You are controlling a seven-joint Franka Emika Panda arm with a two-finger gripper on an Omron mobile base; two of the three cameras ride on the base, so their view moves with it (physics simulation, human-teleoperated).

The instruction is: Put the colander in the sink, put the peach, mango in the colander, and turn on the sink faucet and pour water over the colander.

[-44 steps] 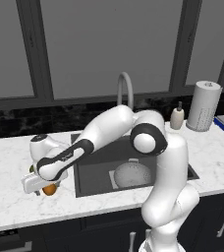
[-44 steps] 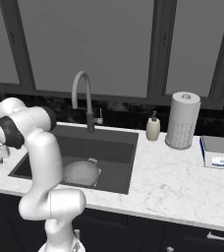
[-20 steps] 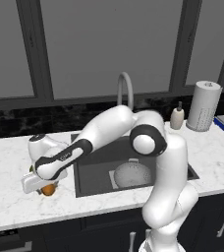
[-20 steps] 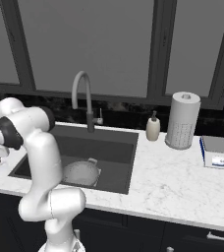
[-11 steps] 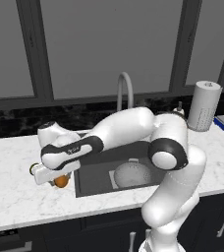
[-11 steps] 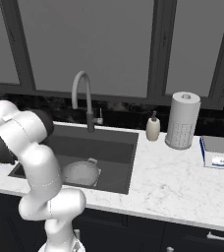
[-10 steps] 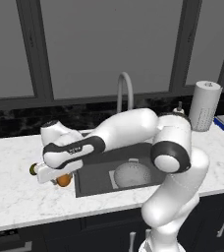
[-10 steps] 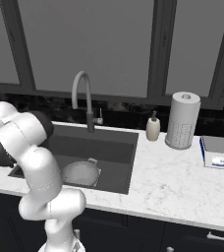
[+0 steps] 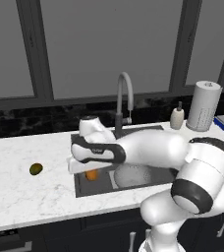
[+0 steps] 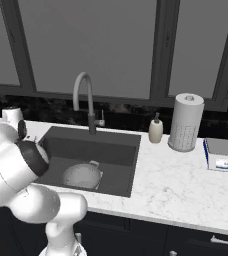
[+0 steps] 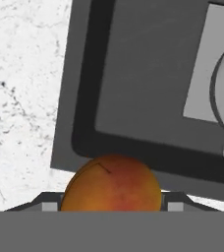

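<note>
1. Robot hand [image 9: 90, 172] closed on small round orange-red peach [image 11: 111, 183], held above left edge of large dark grey rectangular sink [image 9: 148, 135].
2. Round white-grey perforated colander [image 10: 82, 176] resting on sink floor, right of peach.
3. Small oval olive-green mango [image 9: 35, 169] lying on white marble tabletop [image 9: 30, 189], well left of sink.

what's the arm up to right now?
The gripper holds the peach between its fingers and hangs over the left edge of the sink. The colander already sits in the basin, with no fruit visible in it. The mango lies on the counter left of the sink. No water shows at the sink faucet.
</note>
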